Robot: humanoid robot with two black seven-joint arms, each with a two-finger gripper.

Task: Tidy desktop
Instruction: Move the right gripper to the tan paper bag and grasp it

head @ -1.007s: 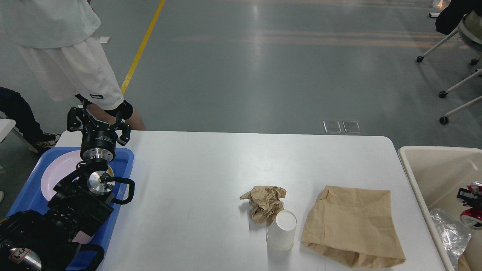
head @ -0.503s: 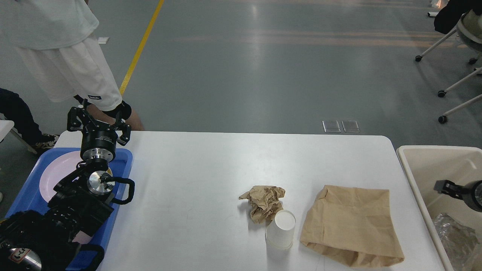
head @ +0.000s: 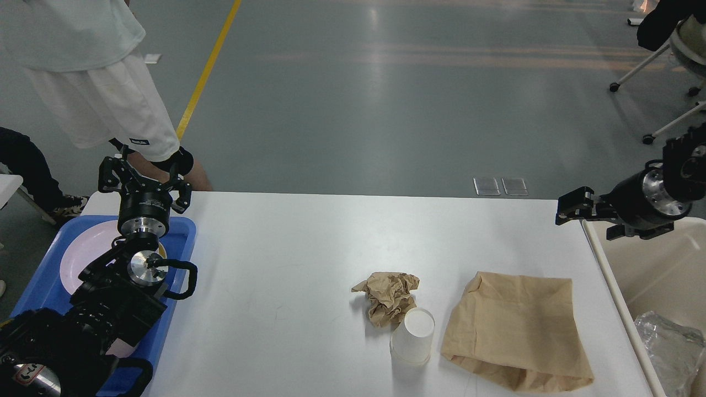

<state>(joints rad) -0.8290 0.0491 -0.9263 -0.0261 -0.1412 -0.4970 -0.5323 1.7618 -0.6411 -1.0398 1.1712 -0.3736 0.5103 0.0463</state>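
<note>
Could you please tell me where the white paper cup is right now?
In the head view the white paper cup stands on the desktop, right of centre near the front edge, between the crumpled brown paper and the flat brown paper bag.

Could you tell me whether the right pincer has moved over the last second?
Yes: the right pincer rose out of the beige bin toward the desktop's far right corner.

A big indoor hall, likely a lab. Grey polished floor (head: pixel 386 110) with a yellow line (head: pixel 207 69). Wheeled chairs (head: pixel 670 60) nearby.
</note>
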